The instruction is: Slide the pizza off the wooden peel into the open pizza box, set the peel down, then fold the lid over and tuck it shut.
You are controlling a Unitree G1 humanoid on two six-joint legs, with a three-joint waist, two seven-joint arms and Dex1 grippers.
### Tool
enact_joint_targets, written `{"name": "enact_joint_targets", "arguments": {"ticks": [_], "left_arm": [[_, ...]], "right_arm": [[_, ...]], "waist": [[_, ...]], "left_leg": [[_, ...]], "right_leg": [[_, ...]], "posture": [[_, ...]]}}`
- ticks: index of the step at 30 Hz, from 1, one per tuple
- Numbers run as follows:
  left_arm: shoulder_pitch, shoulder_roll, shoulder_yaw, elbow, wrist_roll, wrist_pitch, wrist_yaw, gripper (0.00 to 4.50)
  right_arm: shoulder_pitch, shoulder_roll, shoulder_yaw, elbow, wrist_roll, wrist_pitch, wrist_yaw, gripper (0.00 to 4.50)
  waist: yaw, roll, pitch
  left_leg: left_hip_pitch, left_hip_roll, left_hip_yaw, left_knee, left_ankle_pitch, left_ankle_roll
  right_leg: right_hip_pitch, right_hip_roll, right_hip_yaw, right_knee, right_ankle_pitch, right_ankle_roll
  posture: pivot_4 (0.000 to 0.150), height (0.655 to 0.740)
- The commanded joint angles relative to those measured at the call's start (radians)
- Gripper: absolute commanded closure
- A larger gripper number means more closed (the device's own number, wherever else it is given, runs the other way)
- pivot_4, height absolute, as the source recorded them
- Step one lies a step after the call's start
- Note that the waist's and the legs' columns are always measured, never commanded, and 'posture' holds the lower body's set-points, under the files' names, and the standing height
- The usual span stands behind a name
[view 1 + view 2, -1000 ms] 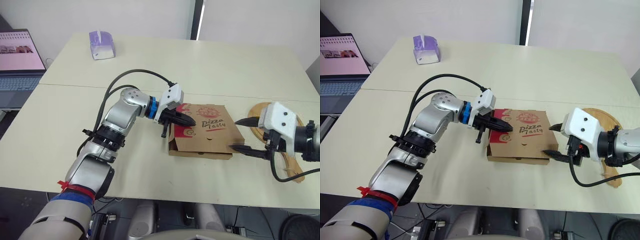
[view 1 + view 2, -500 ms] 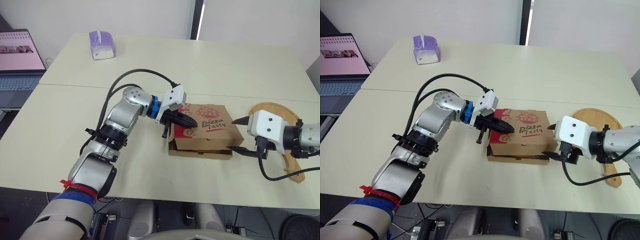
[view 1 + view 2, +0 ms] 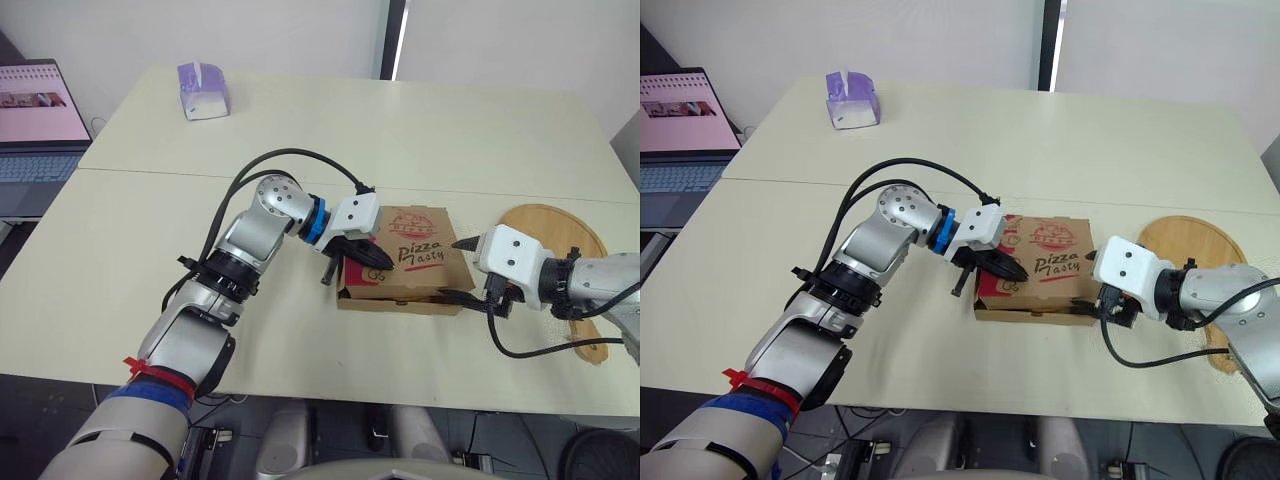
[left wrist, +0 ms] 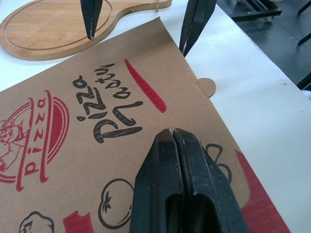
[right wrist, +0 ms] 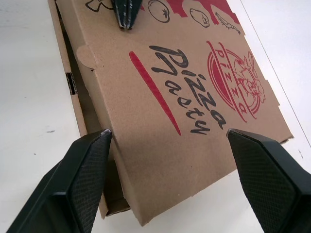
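The brown pizza box (image 3: 415, 262), printed "Pizza Tasty", lies on the table with its lid folded down. A dark gap shows along its near edge (image 5: 77, 104). My left gripper (image 3: 376, 262) is shut, and its fingertips (image 4: 173, 133) press on the lid near the box's left front. My right gripper (image 3: 451, 269) is open at the box's right side, one finger (image 5: 85, 177) by the front corner and the other partway along that side. The empty wooden peel (image 3: 560, 228) lies flat to the right of the box, behind my right wrist.
A purple tissue box (image 3: 203, 90) stands at the table's far left. An open laptop (image 3: 35, 120) sits on a lower surface beyond the left edge. The table's front edge runs just below the box and my right arm.
My right gripper has moved left from beside the peel up to the box's right side. My left gripper has slid farther right over the lid, which sits lower now.
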Motion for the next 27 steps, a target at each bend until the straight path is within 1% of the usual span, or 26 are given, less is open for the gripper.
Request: {"name": "enact_joint_targets", "arguments": {"ticks": [1,4,8,10,12,15,18,21,27], "left_arm": [[0.008,0.004,0.011,-0.011,0.006,-0.012,-0.002,4.50],[0.019,0.012,0.012,-0.014,0.009,-0.015,0.001,4.50],[0.035,0.018,0.010,-0.020,0.015,-0.021,0.004,4.50],[0.041,0.020,0.012,-0.024,0.018,-0.024,0.005,4.50],[0.043,0.021,0.013,-0.025,0.021,-0.024,0.007,4.50],[0.044,0.024,0.017,-0.025,0.020,-0.025,0.010,4.50],[0.047,0.032,0.020,-0.029,0.017,-0.025,0.010,4.50],[0.048,0.039,0.024,-0.031,0.014,-0.024,0.008,4.50],[0.046,0.050,0.030,-0.028,0.011,-0.023,0.010,4.50]], "right_arm": [[-0.005,0.008,-0.101,-0.043,0.049,0.027,-0.004,0.43],[0.003,-0.005,-0.170,-0.024,0.071,0.051,0.008,0.43],[0.031,-0.016,-0.213,-0.024,0.094,0.064,0.026,0.43],[0.047,-0.022,-0.252,0.003,0.094,0.073,0.025,0.43],[0.065,-0.032,-0.281,0.060,0.064,0.055,0.018,0.43],[0.110,-0.048,-0.277,0.124,0.004,-0.002,0.018,0.43],[0.152,-0.036,-0.221,0.127,-0.030,-0.048,0.022,0.43],[0.166,-0.006,-0.168,0.111,-0.033,-0.069,0.023,1.07],[0.119,0.063,-0.116,0.054,0.052,-0.027,0.046,3.25]], "waist": [[0.000,0.000,0.000],[0.000,0.000,0.000],[0.001,0.000,0.000],[0.002,0.000,0.000],[0.002,0.000,0.000],[0.002,0.000,0.000],[0.002,0.000,0.000],[-0.001,0.000,0.000],[-0.002,0.000,0.000]], "left_leg": [[0.000,0.000,0.000,0.000,0.000,0.000],[0.000,0.000,0.000,0.000,0.000,0.000],[0.000,0.000,0.000,0.000,0.000,0.000],[0.000,0.000,-0.001,0.000,0.000,0.000],[0.000,0.000,-0.001,0.000,0.000,0.000],[0.000,-0.001,-0.001,0.000,0.000,0.000],[0.000,-0.001,-0.001,0.000,0.000,0.000],[0.000,0.000,-0.001,0.000,0.000,0.000],[0.001,0.000,0.000,0.000,0.000,0.000]], "right_leg": [[0.000,0.000,0.000,0.000,0.000,0.000],[0.000,0.000,0.000,0.000,0.000,0.000],[0.000,0.000,0.000,0.000,0.000,0.000],[0.000,0.000,0.000,0.000,0.000,0.000],[0.000,0.000,0.000,0.000,0.000,0.000],[0.001,0.000,0.000,0.000,0.000,0.000],[0.001,0.000,0.000,0.000,0.000,0.000],[0.001,0.000,0.000,0.001,0.000,0.000],[0.001,0.001,0.001,0.001,0.000,0.000]], "posture": [[0.150,0.7218],[0.150,0.7218],[0.150,0.7218],[0.150,0.7218],[0.150,0.7218],[0.150,0.7218],[0.150,0.7218],[0.150,0.7218],[0.150,0.7218]]}}
